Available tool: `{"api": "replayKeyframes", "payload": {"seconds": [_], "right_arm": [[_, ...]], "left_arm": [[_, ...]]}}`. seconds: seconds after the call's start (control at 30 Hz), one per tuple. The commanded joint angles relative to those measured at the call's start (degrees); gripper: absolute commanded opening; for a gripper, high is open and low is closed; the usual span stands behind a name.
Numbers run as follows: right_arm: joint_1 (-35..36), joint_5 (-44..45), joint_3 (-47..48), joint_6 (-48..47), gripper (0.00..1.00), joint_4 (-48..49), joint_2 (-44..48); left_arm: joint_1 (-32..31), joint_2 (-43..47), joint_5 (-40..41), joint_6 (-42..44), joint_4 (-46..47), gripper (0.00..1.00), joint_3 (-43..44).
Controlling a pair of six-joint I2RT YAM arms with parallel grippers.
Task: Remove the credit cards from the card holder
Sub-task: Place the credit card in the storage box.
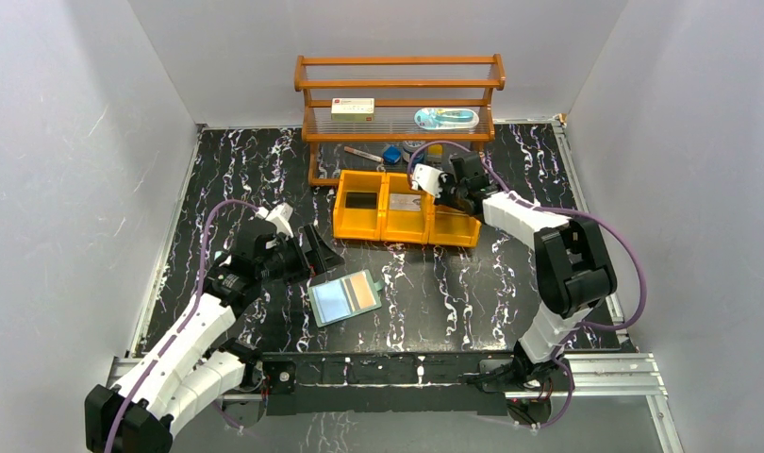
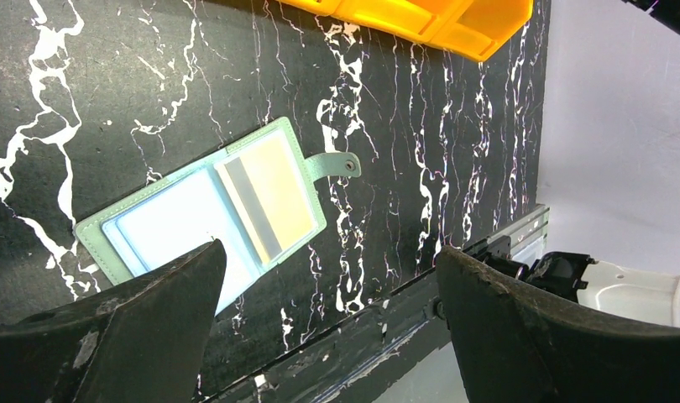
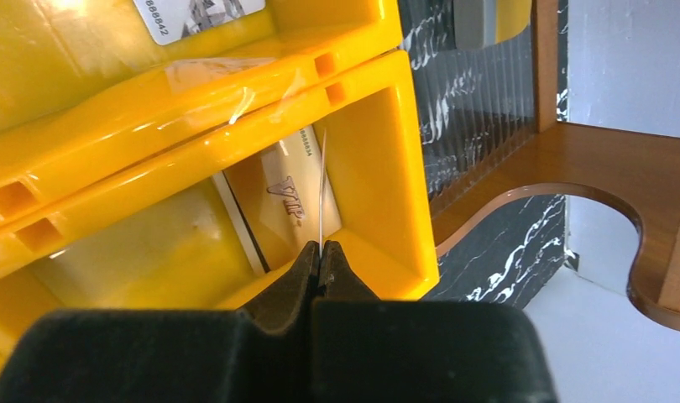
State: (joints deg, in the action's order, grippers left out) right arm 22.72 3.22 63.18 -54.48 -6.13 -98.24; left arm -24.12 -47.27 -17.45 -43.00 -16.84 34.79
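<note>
Sage-green bifold card holder (image 1: pixel 345 298): lies open and flat on the black marbled table (image 1: pixel 473 293), just in front of the left gripper (image 2: pixel 328 252) and below it. Its snap tab (image 2: pixel 337 165) sticks out on the side away from that gripper.
- Contents: one orange-tan plastic card (image 2: pixel 269 201) with a grey stripe, in the pocket nearest the tab. The other pocket shows pale blue-green.
- The left gripper: jaws spread wide, nothing between them, not touching the holder.
- The right gripper (image 3: pixel 321 250): fingers pinched tight on a thin card (image 3: pixel 322 185), seen edge-on, colour not discernible. The card stands upright over an end compartment of the orange plastic three-compartment bin (image 3: pixel 387 168).
- Directly under the held card: a pale card (image 3: pixel 286 206) printed "VIP", flat on the compartment floor.
- Other compartments: a dark card (image 1: pixel 360 199) and a greyish card (image 1: pixel 405 201).
- Beyond the right gripper: wooden shelf rack (image 1: pixel 397 94).
</note>
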Motion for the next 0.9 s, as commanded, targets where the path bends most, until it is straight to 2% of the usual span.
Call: {"api": "replayKeyframes", "payload": {"seconds": [0.0, 0.3, 0.53, 0.8, 0.87], "right_arm": [[-0.57, -1.00, 3.39, -2.92, 0.00, 1.49, -0.94], [-0.66, -3.54, 8.14, -5.97, 0.06, -1.20, -6.40], [-0.60, -4.46, 7.10, -6.46, 0.08, -3.36, -6.45], [-0.66, -5.36, 5.37, -6.78, 0.24, -6.01, -5.27], [-0.62, -5.20, 5.38, -6.87, 0.26, -6.55, -5.38]], "left_arm": [[0.30, 1.09, 0.32, 1.12, -0.98, 0.95, 2.11], [0.30, 1.85, 1.18, 2.04, -2.74, 0.95, 2.70], [0.32, 1.80, 1.46, 2.20, -3.03, 0.95, 2.75], [0.31, 0.34, 0.58, 2.31, -2.27, 0.95, 3.11], [0.30, 0.42, 0.67, 2.29, -2.36, 0.95, 3.10]]}}
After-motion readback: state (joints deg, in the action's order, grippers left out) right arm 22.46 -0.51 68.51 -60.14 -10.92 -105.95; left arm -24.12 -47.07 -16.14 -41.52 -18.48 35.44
